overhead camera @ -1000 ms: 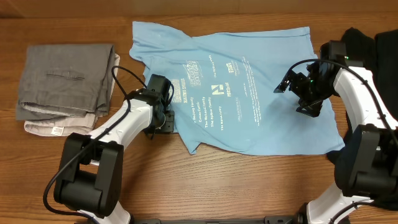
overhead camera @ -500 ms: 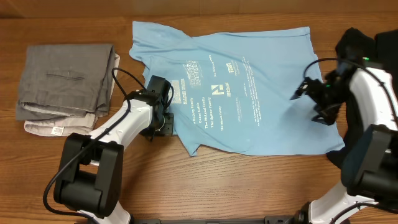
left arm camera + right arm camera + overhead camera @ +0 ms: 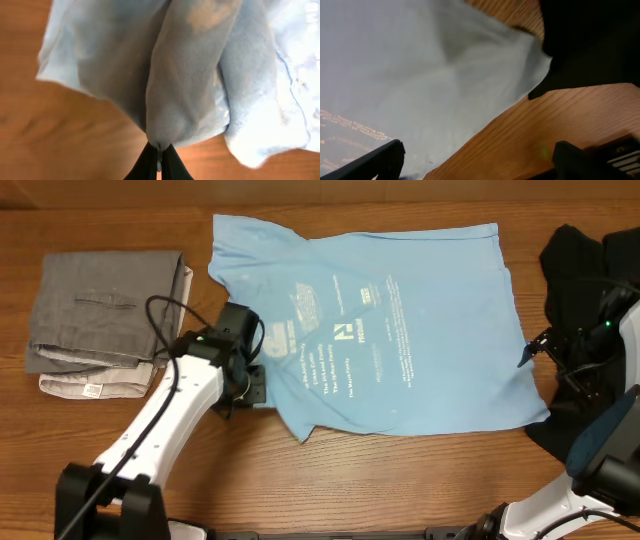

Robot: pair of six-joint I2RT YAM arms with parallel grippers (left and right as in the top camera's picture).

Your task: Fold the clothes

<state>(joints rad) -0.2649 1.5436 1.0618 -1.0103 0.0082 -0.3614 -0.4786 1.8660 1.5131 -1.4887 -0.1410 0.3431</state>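
Observation:
The clothes are a light blue T-shirt (image 3: 420, 330) lying spread out on the wooden table with its white logos facing up. My left gripper (image 3: 262, 378) is at the shirt's left edge. In the left wrist view it (image 3: 159, 159) is shut on a bunched fold of the blue fabric (image 3: 190, 75), which is lifted off the wood. My right gripper (image 3: 530, 358) hovers open at the shirt's right edge. The right wrist view shows its fingers (image 3: 375, 162) spread wide over bare wood, holding nothing, with the shirt's corner (image 3: 445, 75) just ahead.
A folded pile of grey trousers (image 3: 105, 310) lies at the left of the table. A black garment (image 3: 585, 255) is heaped at the right edge, close to the right arm, and also shows in the right wrist view (image 3: 590, 45).
My left gripper has shut on the shirt's left edge and drawn it slightly left. My right arm has moved right, from over the shirt to its right edge.

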